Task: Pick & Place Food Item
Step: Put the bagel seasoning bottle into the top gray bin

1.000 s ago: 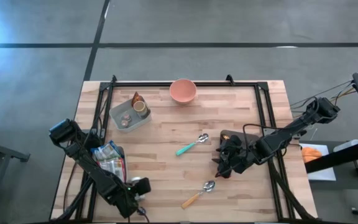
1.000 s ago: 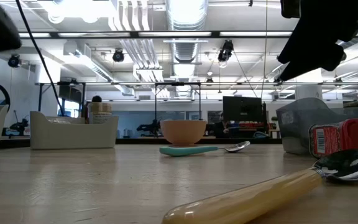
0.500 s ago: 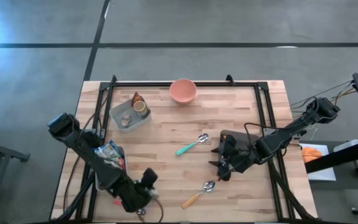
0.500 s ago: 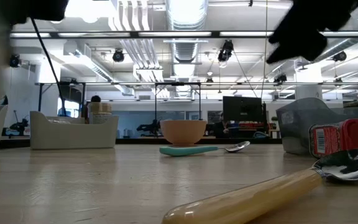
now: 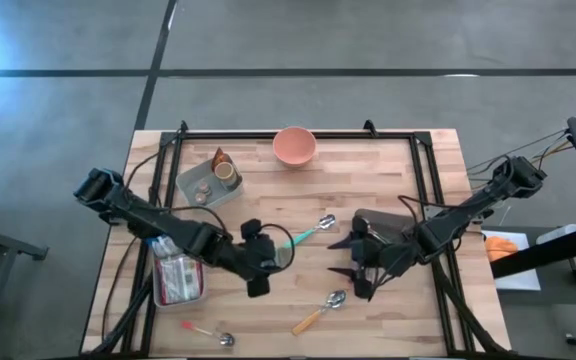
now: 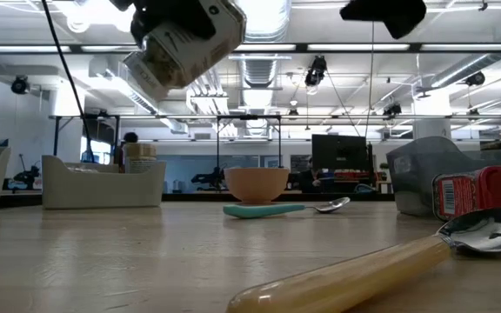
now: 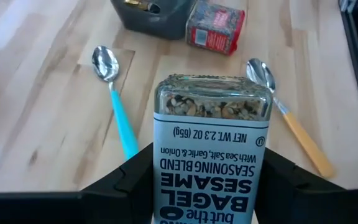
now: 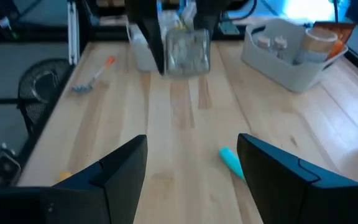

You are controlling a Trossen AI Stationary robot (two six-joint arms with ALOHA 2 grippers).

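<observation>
Seasoning jar (image 7: pixel 211 130), square clear glass, clamped in left claw (image 5: pixel 261 262).

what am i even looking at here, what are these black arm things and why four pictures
They are two robot arms at a wooden table, each ending in a two-finger gripper. One picture looks straight down, one looks level across the tabletop, and two come from cameras on the arms' wrists.

The left gripper holds a seasoning jar above the table. The right gripper is open and empty, near a dark bin.

On the table lie a teal spoon, a yellow spoon, a small orange spoon, a pink bowl, a grey bin with small containers, and a tray of packets.
</observation>
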